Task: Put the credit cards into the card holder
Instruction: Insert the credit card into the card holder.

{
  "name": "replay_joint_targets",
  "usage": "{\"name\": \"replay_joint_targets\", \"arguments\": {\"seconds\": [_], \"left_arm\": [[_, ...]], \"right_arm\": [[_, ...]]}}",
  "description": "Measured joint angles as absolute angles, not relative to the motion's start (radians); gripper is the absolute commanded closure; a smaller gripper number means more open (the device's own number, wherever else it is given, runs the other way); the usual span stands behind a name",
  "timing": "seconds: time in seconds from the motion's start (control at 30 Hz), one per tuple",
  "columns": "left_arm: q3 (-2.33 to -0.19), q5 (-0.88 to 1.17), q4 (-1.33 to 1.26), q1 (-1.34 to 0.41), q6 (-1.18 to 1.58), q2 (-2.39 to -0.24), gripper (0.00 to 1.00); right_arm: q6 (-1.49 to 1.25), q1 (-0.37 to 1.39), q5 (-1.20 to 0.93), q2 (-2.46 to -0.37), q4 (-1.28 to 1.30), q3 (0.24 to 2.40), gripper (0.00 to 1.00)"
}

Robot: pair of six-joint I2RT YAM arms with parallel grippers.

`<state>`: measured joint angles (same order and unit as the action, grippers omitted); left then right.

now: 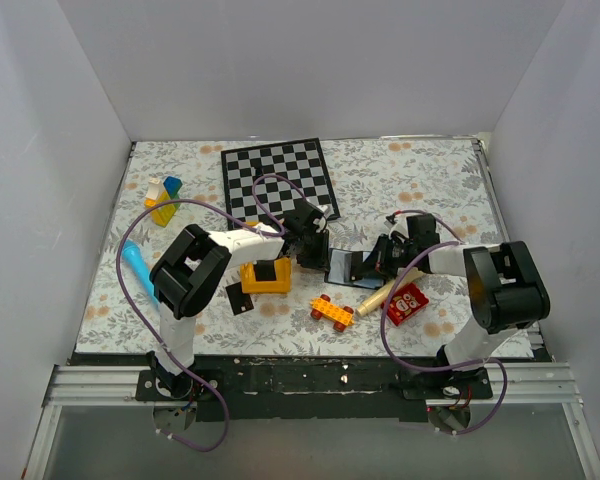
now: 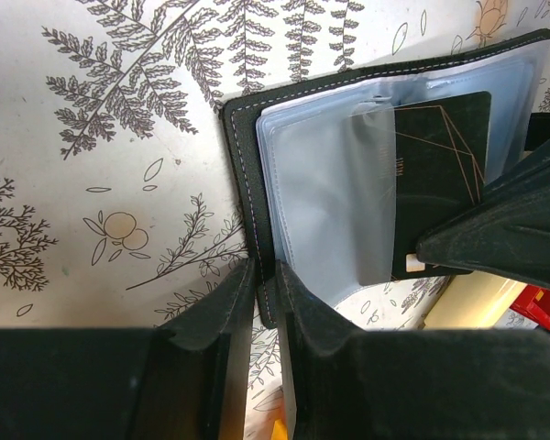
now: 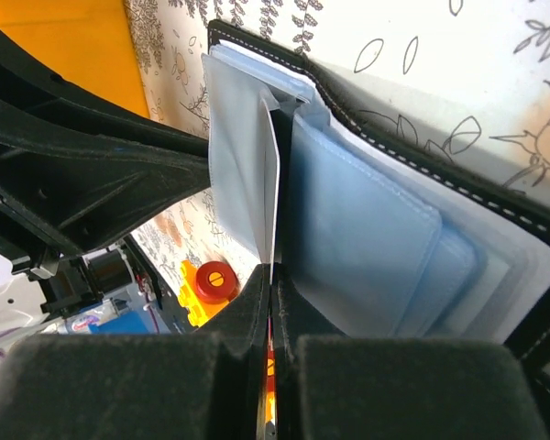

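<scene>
The card holder (image 1: 342, 264) lies open mid-table, its blue-grey pockets (image 2: 321, 183) facing up. My left gripper (image 2: 264, 275) is slightly open around its black stitched edge, at the holder's left side (image 1: 310, 245). My right gripper (image 3: 272, 289) is shut on a black credit card (image 2: 440, 174) with thin gold lines. The card's far end sits under a clear pocket flap. In the right wrist view the card shows edge-on (image 3: 275, 202) between the pockets (image 3: 367, 220). Another black card (image 1: 240, 298) lies flat on the table to the left. A third black piece (image 1: 267, 270) rests on the yellow block.
A chessboard (image 1: 278, 175) lies behind the grippers. A yellow block (image 1: 263, 284), an orange toy car (image 1: 332, 310), a wooden stick (image 1: 375, 298) and a red packet (image 1: 407, 302) sit in front. Coloured blocks (image 1: 163, 198) and a blue object (image 1: 138, 268) are at the left.
</scene>
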<state>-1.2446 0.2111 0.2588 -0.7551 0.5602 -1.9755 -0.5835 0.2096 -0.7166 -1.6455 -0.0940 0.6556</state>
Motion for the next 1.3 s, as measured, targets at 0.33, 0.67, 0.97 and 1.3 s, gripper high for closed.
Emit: {"name": "replay_joint_targets", "arguments": {"seconds": [0.33,0.67,0.97,1.3], "left_arm": [[-1.246,0.212,0.26,-0.755,0.559,-1.977,0.86],[-1.246,0.218,0.253,-0.754,0.558,-1.98,0.86],[-1.246,0.227,0.244,-0.756,0.56,-1.982,0.86],[-1.246,0.229,0.242,-0.756,0.56,-1.983,0.86]], "right_arm": [[-0.654,0.21,-0.753,-1.691,-0.182,0.643,0.97],[-0.682,0.22,-0.74,-1.678,-0.19,0.639,0.49],[-0.601,0.226,-0.641,-1.525,0.022,0.698,0.45],[-0.496,0.226,-0.437,-1.466,0.271,0.781,0.57]]}}
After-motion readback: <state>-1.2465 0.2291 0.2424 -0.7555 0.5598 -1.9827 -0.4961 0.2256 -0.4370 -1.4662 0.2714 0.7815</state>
